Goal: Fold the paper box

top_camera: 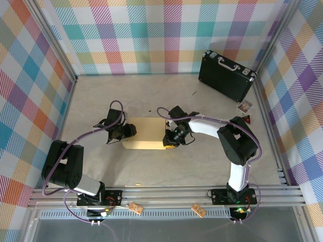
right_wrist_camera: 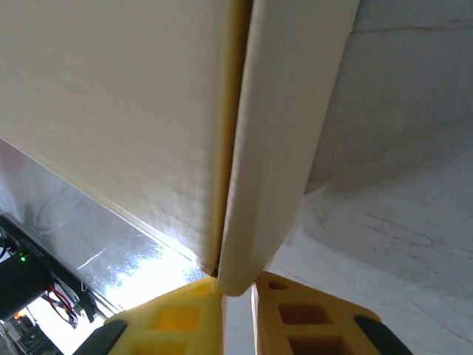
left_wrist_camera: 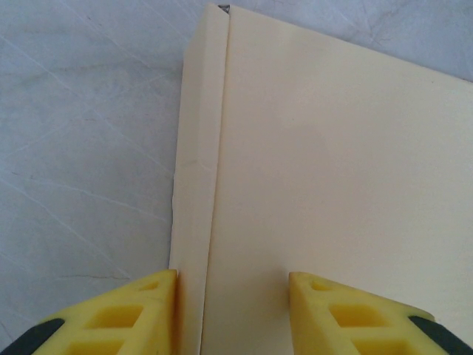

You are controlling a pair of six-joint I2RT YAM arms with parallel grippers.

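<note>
paper box (top_camera: 147, 132) lies flat mid table (top_camera: 151, 169); right hand (right_wrist_camera: 238, 314) nearly closed, pinching the box's side flap edge; left hand (left_wrist_camera: 233, 314) half spread, straddling the box's left edge fold

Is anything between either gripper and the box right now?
Nothing visible. The left gripper sits open over the left edge of the box, and the right gripper pinches a flap on its right side. The briefcase stands apart at the back right.
</note>
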